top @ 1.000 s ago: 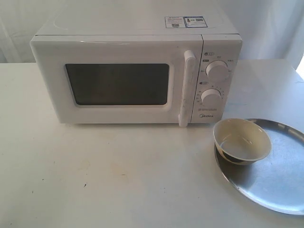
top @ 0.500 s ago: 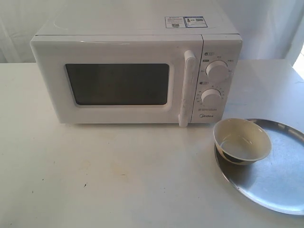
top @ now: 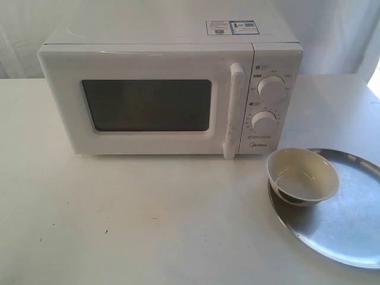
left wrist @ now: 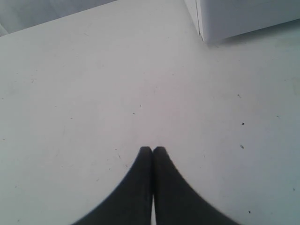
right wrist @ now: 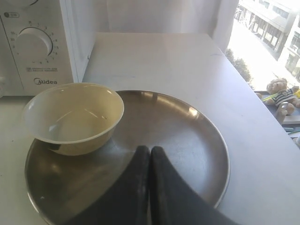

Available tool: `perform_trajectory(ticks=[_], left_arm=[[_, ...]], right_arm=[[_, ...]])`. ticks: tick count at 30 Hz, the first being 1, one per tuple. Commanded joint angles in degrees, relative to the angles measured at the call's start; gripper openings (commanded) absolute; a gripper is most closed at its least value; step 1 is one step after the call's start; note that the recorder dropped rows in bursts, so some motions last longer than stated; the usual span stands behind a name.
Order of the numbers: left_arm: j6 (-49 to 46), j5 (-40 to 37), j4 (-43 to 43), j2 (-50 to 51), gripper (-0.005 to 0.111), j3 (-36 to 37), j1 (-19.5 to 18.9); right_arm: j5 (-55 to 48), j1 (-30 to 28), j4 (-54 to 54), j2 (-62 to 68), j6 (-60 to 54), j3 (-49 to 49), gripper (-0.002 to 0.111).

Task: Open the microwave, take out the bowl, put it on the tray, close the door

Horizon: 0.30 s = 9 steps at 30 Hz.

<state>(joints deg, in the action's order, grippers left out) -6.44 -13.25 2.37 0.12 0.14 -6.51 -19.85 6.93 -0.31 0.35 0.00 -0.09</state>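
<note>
I see my right claw [right wrist: 150, 149] with both fingers pressed together, holding nothing, poised over the tray [right wrist: 192, 140]. Beyond its tips, toward the microwave [top: 172, 35], the bowl [right wrist: 72, 117] sits upright on the tray's near-microwave edge, apart from the claw. It lies between the claw and the lower knob [right wrist: 33, 43]. The door [top: 142, 62] lies flush with the oven front, its handle [top: 233, 110] upright beside the knob panel. My left claw [left wrist: 152, 149] is likewise pinched together and empty above bare table [left wrist: 93, 93], with a lower corner of the microwave well ahead of its tips.
</note>
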Motion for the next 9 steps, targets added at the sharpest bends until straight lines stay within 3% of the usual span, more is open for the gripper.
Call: perform_trajectory(ticks=[1, 9], left_arm=[[0.2, -0.1, -0.5, -0.1, 0.0, -0.1, 0.3], [0.2, -0.1, -0.5, -0.1, 0.0, -0.1, 0.3]], right_arm=[[0.2, -0.3, -0.3, -0.4, 0.0, 0.1, 0.0], [0.2, -0.3, -0.2, -0.4, 1.2, 0.1, 0.0]])
